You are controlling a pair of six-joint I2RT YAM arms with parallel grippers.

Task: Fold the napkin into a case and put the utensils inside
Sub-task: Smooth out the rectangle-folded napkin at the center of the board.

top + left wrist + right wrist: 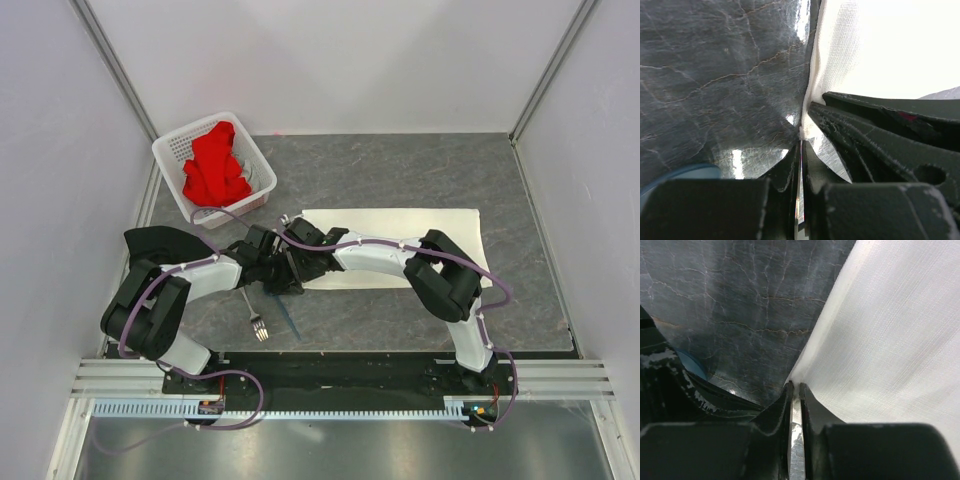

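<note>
The cream-white napkin (400, 243) lies as a wide folded strip across the grey table. Both grippers meet at its left end. My left gripper (277, 273) is shut, with the napkin's corner (835, 65) pinched at its tips (801, 139). My right gripper (297, 260) is shut on the napkin's left edge (890, 330), its tips (795, 386) at the hem. The silver fork (254, 316) lies on the table in front of the grippers. The blue spoon (289, 316) lies beside it; a blue part shows in the left wrist view (682, 172) and the right wrist view (692, 365).
A white perforated basket (168, 150) with a red cloth (214, 165) stands at the back left. A black cloth (160, 241) lies at the left edge beside the left arm. White walls close in the table on three sides.
</note>
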